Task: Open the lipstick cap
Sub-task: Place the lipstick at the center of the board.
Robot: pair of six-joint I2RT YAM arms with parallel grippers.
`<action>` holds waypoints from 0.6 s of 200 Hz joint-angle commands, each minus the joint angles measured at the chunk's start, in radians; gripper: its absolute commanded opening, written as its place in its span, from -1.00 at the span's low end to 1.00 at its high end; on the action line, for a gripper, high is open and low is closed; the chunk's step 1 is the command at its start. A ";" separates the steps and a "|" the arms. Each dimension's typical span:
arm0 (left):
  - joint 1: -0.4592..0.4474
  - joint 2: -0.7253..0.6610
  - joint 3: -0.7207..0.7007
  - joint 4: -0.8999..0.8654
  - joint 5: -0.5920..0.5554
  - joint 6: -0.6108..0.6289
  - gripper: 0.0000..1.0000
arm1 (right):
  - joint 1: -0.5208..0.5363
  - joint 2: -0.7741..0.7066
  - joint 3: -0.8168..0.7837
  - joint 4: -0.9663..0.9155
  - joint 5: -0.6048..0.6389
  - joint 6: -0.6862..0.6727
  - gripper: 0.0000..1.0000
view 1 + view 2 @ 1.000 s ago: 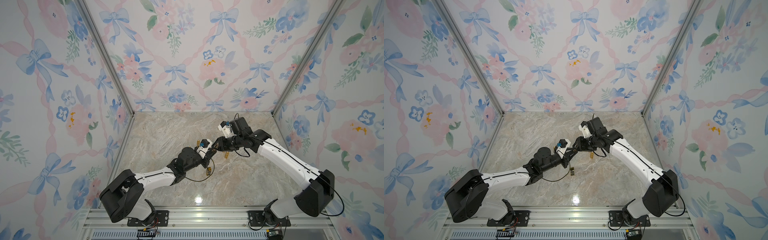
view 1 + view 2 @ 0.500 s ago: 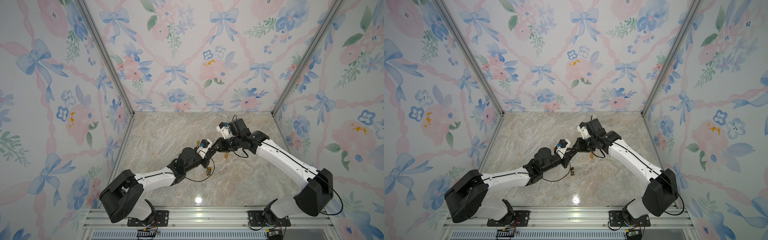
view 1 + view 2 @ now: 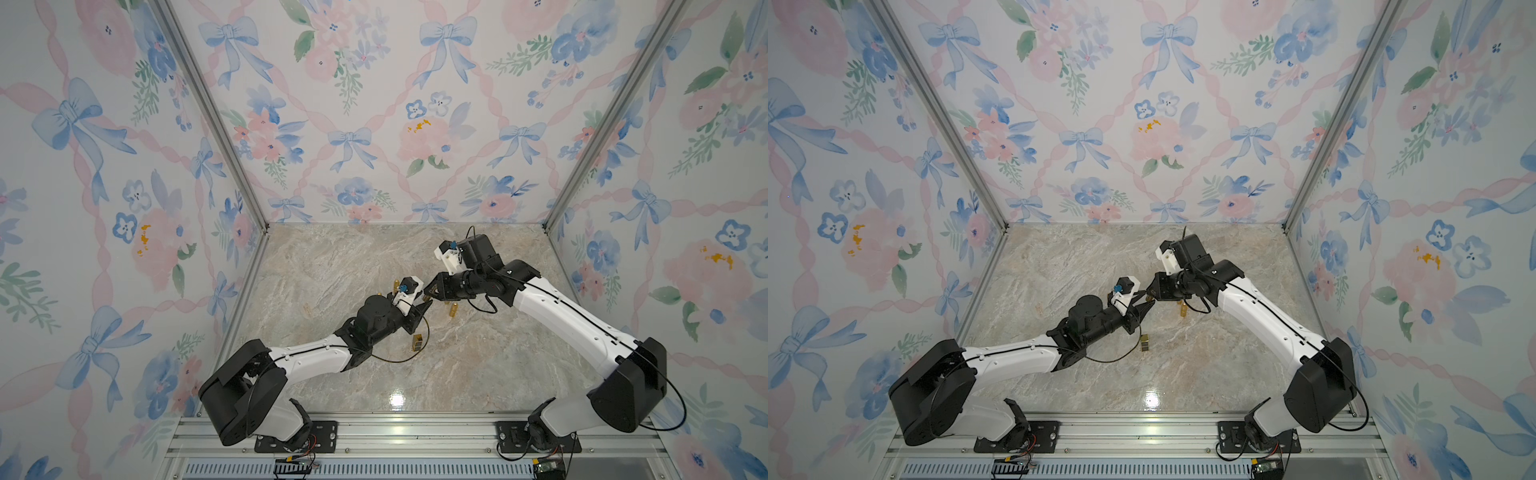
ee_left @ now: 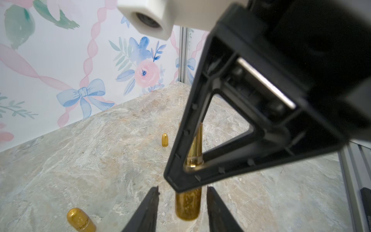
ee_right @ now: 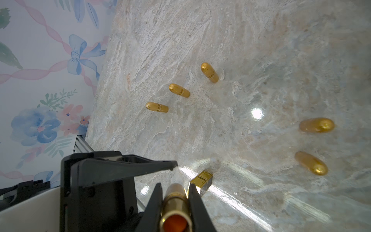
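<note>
We record a marble table (image 3: 478, 374) enclosed by flowered walls (image 3: 374, 104). The left arm (image 3: 307, 357) rises from its base at the near left and stretches low toward mid-table, with its wrist angled right and far. The right arm (image 3: 561, 316) rises from the near right, runs far and left, and bends at the wrist so that its claw points left. The two claws meet tip to tip about mid-table.

The right claw (image 5: 175, 185) is pressed together on the lipstick (image 5: 174, 202), both fingers flat against the shiny gold barrel. The lipstick is carried off the table, between the two claws. Its orange-red end faces the right wrist camera, and its glittered gold section (image 4: 187, 204) projects beyond the right claw's tips. The left claw (image 4: 182, 188) is spread. Its fingers (image 4: 148, 211) flank the glittered section, with a gap showing on each side. We cannot tell which section is the cap; the two sections sit joined.

A square gold piece (image 3: 419, 341) rests on the table just near of the left claw, beside that arm's black cable loop (image 3: 395, 358). Five gold capsules (image 5: 179, 93) sit on the table: three in a loose row toward the left wall and two just beneath the right wrist.
</note>
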 commanded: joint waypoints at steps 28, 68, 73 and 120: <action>0.001 -0.027 0.010 -0.008 -0.080 -0.022 0.36 | -0.109 0.070 0.034 0.050 0.107 -0.058 -0.67; 0.001 -0.022 0.027 -0.077 -0.134 -0.075 0.65 | -0.143 0.152 0.066 0.097 0.270 -0.133 -0.66; 0.001 -0.019 0.030 -0.083 -0.137 -0.085 0.67 | -0.145 0.152 0.065 0.110 0.288 -0.141 -0.65; 0.001 0.043 0.105 -0.126 -0.135 -0.131 0.90 | -0.162 0.302 0.087 0.198 0.378 -0.194 -0.63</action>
